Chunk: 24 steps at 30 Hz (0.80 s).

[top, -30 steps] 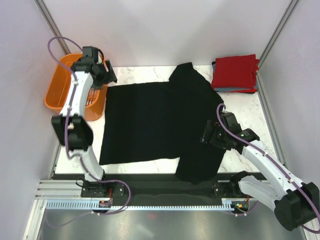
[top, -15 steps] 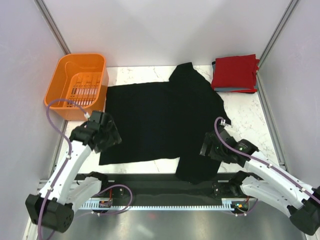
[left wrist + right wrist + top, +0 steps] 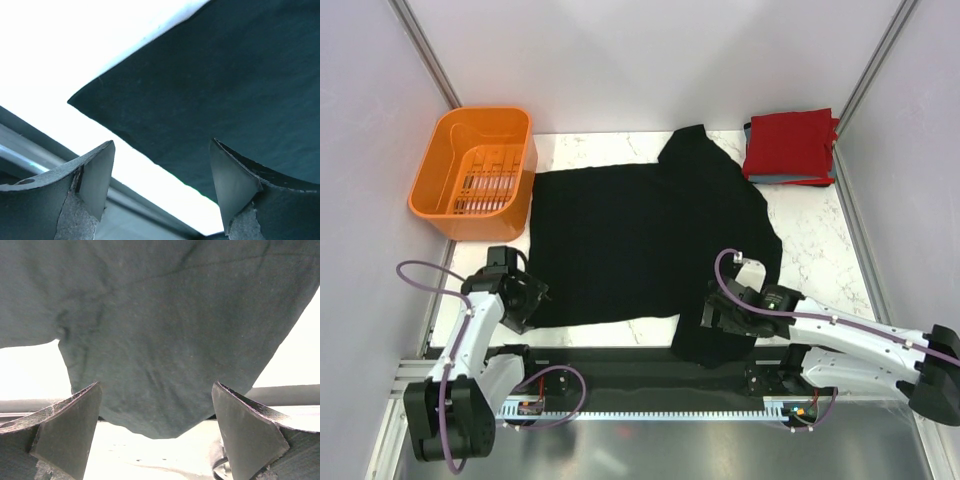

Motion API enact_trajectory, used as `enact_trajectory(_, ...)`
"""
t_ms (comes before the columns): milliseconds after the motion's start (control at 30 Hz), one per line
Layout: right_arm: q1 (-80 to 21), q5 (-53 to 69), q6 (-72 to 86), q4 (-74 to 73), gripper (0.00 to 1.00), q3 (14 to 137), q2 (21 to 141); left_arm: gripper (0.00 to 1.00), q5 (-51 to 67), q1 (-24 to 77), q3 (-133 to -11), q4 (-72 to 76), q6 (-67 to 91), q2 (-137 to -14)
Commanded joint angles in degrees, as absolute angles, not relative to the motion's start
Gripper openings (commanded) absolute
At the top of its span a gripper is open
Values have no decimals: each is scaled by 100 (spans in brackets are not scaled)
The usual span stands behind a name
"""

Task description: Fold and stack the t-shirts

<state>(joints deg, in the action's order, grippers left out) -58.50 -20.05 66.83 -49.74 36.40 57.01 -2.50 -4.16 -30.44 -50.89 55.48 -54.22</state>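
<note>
Black t-shirt (image 3: pixel 640 240) lies spread flat mid-frame on the marble counter (image 3: pixel 810 235), hem toward the left, one sleeve at bottom centre-right. Left pincer (image 3: pixel 525 300) is at the lower-left hem corner, jaws apart and empty; in the wrist view the corner lies just ahead of its fingers. Right pincer (image 3: pixel 715 312) is over the lower sleeve, jaws apart and empty. Red t-shirt (image 3: pixel 790 143) sits folded on a grey-blue t-shirt (image 3: pixel 785 180), upper right. The cloth is likely light and limp and will drape and sag. Best to pinch the hem corner and the sleeve edge. No readable brand, label or writing.
</note>
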Motion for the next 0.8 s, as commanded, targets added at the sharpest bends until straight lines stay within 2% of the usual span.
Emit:
enact_trajectory(0,-5889,-2338,7040,-4895,98,3542,5344,82,-700,-510,-2971,-4851,6283,-4923)
enact_trajectory(267,-5889,-2443,7251,-4895,98,3341,5257,68,-1081,-501,-2681,-4632,6644,-5089)
enact_trajectory(533,-5503,-2198,6867,-4211,98,3296,5642,66,-1186,-501,-2584,-4324,6434,-5634)
enact_trajectory(633,-4976,-1760,6453,-3650,98,3252,6028,61,-1195,-501,-2619,-4263,6328,-5721)
enact_trajectory(667,-4583,-1610,6181,-3508,98,3243,6273,53,-1187,-492,-2645,-4228,6267,-5783)
enact_trajectory(733,-4194,-1128,5916,-3095,98,3252,6529,45,-1213,-501,-2654,-4105,6197,-5844)
enact_trajectory(767,-3905,-1012,5706,-2972,98,3287,6809,32,-1222,-501,-2672,-4061,6144,-5888)
